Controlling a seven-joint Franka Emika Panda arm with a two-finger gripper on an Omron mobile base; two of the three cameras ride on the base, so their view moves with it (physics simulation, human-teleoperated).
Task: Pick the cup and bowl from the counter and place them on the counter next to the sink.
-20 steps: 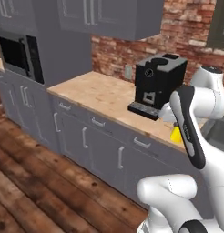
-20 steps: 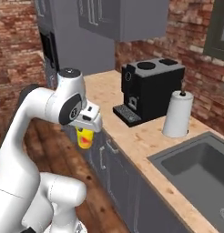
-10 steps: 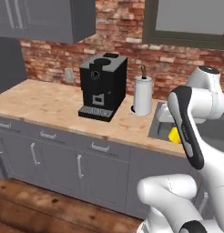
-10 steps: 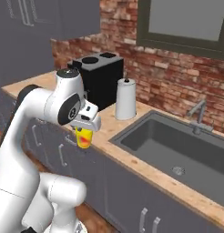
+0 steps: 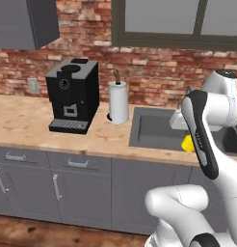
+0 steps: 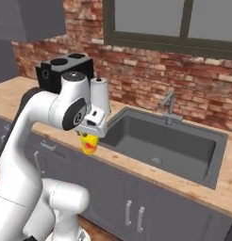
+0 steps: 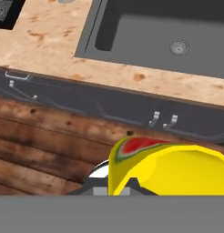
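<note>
Brick-walled kitchen, light tan wood-grain desk (image 6: 136, 167): hand (image 6: 89, 140) grips the small bright yellow cup (image 6: 89, 143) above the cabinet fronts, short of the dark grey recessed sink (image 6: 160, 143), likely for carrying across.

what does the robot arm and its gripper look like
The arm is glossy white with rounded, tube-like segments and dark grey to black bands and caps at the joints. One long link in the left base view carries a broad black stripe along its side. The gripper is a boxy white hand block. No loose cables show.
</note>
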